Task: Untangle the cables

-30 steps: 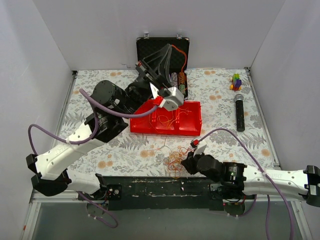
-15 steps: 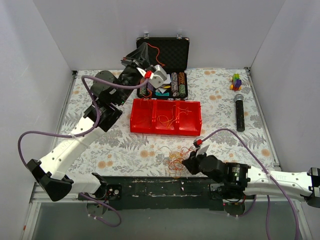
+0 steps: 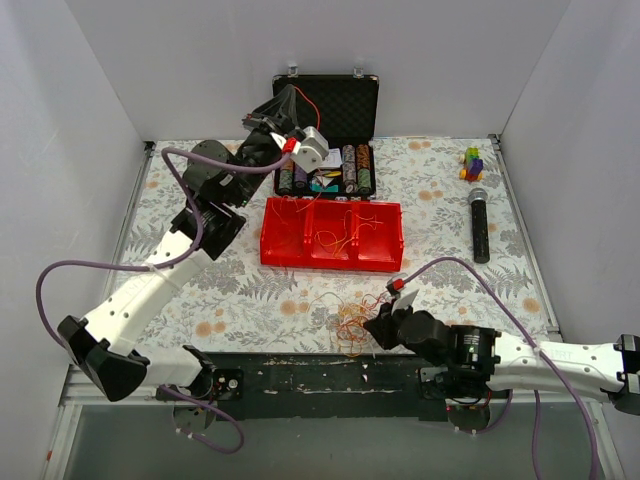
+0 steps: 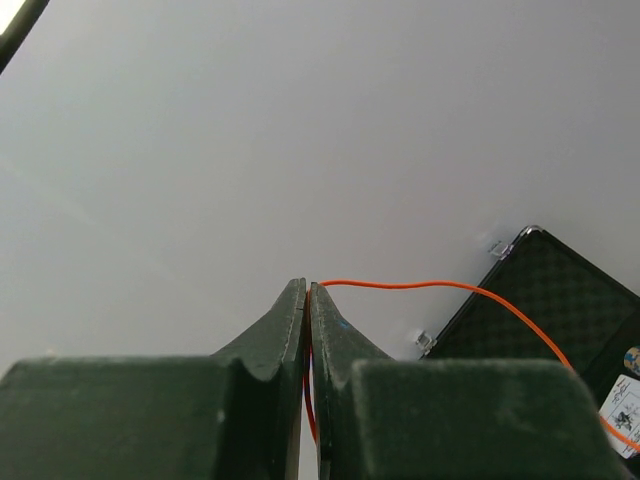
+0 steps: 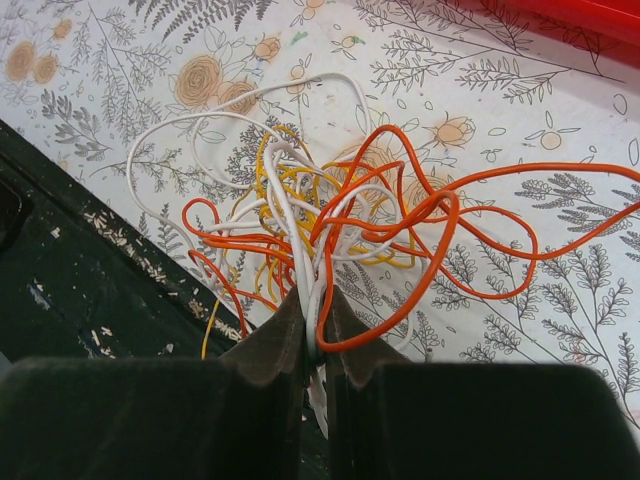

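The cables (image 3: 345, 322) lie as a tangle of thin orange, yellow and white wires near the table's front edge, and fill the right wrist view as loops (image 5: 340, 210). My right gripper (image 3: 372, 325) is at the tangle's right side, shut on several white and orange strands (image 5: 313, 300). My left gripper (image 3: 290, 93) is raised high at the back in front of the black case. It is shut (image 4: 308, 287) on a single orange wire (image 4: 440, 286) that arcs away to the right and down, also visible from above (image 3: 312, 103).
A red three-compartment tray (image 3: 283, 250) sits mid-table with a few loose wires (image 3: 335, 238) inside. An open black case (image 3: 330, 95) stands at the back with poker chips and cards at its base. A black microphone (image 3: 479, 225) and small toy blocks (image 3: 471, 162) lie at the right.
My left arm lowered from over the red tray and swung back-left toward the case with the orange wire. The right gripper closed tighter on the tangle and stayed in place.
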